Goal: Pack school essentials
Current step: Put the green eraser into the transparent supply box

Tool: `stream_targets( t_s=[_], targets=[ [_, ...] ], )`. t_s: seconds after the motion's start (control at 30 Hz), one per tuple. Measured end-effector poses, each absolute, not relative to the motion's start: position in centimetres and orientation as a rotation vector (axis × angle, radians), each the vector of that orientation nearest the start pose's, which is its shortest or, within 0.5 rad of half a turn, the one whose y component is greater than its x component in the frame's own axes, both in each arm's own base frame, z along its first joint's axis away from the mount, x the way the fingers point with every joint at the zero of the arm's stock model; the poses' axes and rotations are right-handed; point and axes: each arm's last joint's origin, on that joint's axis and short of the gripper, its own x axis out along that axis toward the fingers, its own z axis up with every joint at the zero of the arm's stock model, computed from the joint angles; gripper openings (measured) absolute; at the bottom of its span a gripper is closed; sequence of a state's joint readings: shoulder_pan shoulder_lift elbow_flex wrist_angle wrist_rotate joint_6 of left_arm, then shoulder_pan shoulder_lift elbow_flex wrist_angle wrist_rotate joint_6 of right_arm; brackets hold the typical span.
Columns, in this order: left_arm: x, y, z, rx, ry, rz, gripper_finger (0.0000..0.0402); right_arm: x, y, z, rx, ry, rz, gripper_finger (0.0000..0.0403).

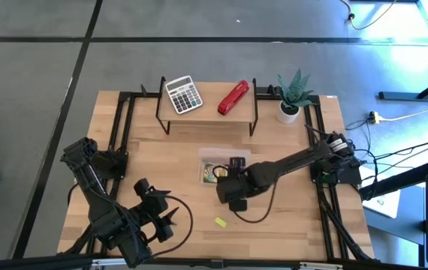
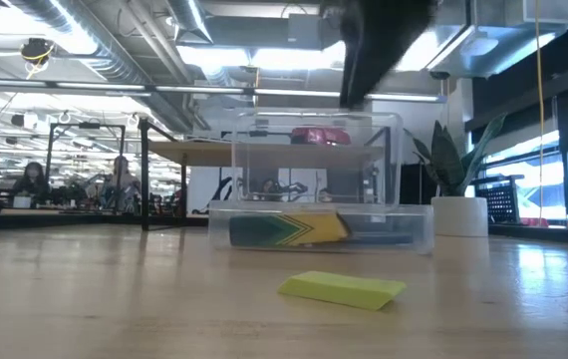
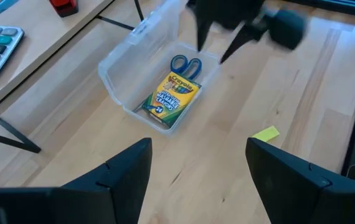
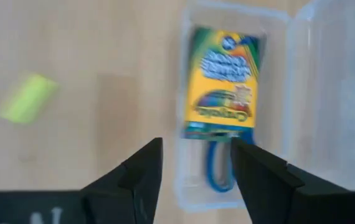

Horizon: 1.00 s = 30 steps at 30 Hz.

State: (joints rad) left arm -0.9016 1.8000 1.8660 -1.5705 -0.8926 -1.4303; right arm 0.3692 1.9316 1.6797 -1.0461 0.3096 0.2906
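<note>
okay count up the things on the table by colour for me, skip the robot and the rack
Yellow: 2, crayon box, yellow block
Blue: 1, scissors
Clear: 1, plastic case
Grey: 1, calculator
Red: 1, stapler
Green: 1, potted plant
Total: 7

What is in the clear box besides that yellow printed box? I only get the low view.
Observer: Blue-handled scissors; their handles stick out past the crayon box.
Operator: Which arm hangs above the box?
Observer: The right one. The right gripper is open and empty over the clear box.
Operator: And the other arm?
Observer: The left gripper waits, open, near the table's front left corner.
</note>
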Motion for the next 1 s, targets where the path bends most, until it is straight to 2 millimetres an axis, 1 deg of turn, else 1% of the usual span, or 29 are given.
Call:
stream_targets(
  t_s=[0.13, 0.2, 0.27, 0.43, 0.57, 0.73, 0.8, 1.0],
  targets=[
    [21.3, -24.8, 35.1, -0.147, 0.672, 0.547, 0.0253, 36.1, 15.7, 28.8, -0.093, 1.175, -0.087, 0.0189],
    [20.9, -25.1, 35.1, -0.141, 0.671, 0.53, 0.0253, 35.6, 17.0, 29.8, -0.041, 1.155, -0.072, 0.0189],
    [20.4, -25.5, 35.1, -0.133, 0.667, 0.513, 0.0253, 35.1, 18.3, 30.1, 0.012, 1.155, -0.046, 0.0189],
    [19.6, -26.2, 35.1, -0.121, 0.663, 0.484, 0.0253, 33.8, 21.7, 29.5, 0.089, 1.122, 0.025, 0.0189],
    [19.4, -26.3, 35.1, -0.116, 0.659, 0.475, 0.0253, 33.1, 23.6, 29.4, 0.129, 1.089, 0.057, 0.0189],
    [19.3, -26.3, 35.2, -0.106, 0.633, 0.477, 0.0253, 33.4, 24.1, 29.7, 0.212, 1.041, 0.049, 0.0189],
    [19.4, -26.3, 35.2, -0.09, 0.632, 0.473, 0.0253, 33.7, 24.1, 29.3, 0.212, 1.046, 0.04, 0.0189],
    [19.4, -26.3, 35.2, -0.08, 0.634, 0.47, 0.0253, 35.3, 24.5, 25.9, 0.203, 1.104, -0.013, 0.0189]
  ],
)
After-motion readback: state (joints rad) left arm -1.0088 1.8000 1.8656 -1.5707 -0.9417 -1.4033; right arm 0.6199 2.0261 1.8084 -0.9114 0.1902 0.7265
